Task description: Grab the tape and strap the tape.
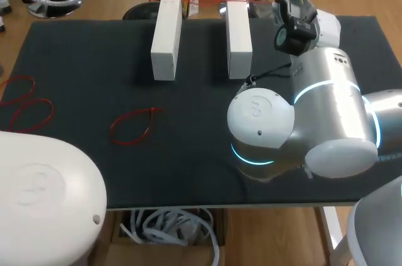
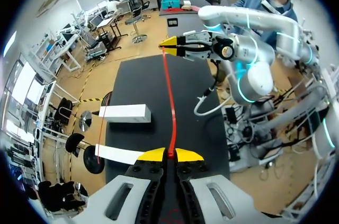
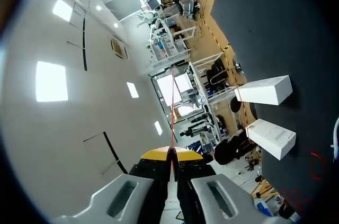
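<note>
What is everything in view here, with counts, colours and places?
Mat: one, black, covering the table.
White boxes: two, white, side by side at the mat's far side.
Stretched tape: one, red, taut between both arms' jaws; another, thin and red, crosses the boxes' far ends.
Loose loops: three, red, flat on the mat, one left of centre, two at its left edge.
Left arm: one, white, near left corner; jaws shut on the tape.
Right arm: one, silver and white, right side; jaws shut on the tape.
</note>
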You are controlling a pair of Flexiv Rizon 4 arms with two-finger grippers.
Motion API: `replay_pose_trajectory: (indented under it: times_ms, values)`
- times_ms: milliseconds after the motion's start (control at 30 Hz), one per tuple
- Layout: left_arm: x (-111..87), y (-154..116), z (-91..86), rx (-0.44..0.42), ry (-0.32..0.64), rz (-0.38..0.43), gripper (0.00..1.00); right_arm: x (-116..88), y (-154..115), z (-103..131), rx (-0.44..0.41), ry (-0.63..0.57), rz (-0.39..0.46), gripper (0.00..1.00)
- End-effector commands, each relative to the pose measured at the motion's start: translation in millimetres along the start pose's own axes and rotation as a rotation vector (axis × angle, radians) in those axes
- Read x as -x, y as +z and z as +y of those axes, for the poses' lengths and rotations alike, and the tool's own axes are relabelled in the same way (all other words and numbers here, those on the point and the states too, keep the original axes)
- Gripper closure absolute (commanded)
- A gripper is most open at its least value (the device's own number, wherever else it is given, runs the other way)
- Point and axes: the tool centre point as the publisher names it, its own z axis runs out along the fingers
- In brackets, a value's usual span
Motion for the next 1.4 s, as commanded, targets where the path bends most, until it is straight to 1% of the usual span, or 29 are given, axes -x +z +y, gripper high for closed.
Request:
replay_pose_trajectory:
  times_ms: [33,233,1167,1200,1233,1300,1400]
  values:
    - [-2.8,-0.3,0.0,0.002,-0.003,-0.004,1.0,-3.4,-0.1,0.2,0.001,-0.002,-0.007,1.0]
    - [-3.8,-0.1,-0.2,-0.001,0.008,0.01,1.0,-3.4,-0.1,0.2,0.001,-0.002,-0.007,1.0]
    - [-3.8,-0.1,-0.2,-0.001,0.008,0.01,1.0,-3.4,-0.1,0.2,0.001,-0.002,-0.007,1.0]
    - [-3.8,-0.1,-0.2,-0.001,0.008,0.01,1.0,-6.2,-1.4,0.7,0.005,-0.055,-0.022,1.0]
    - [-3.8,-0.1,-0.2,-0.001,0.008,0.01,1.0,-10.2,-2.5,0.2,0.002,-0.087,-0.021,1.0]
    - [-3.8,-0.1,-0.2,-0.001,0.008,0.01,1.0,-16.5,-4.2,-0.6,0.004,-0.192,-0.052,1.0]
    - [-3.8,-0.1,-0.2,-0.001,0.008,0.01,1.0,-26.2,-8.4,-1.5,0.034,-0.314,-0.098,1.0]
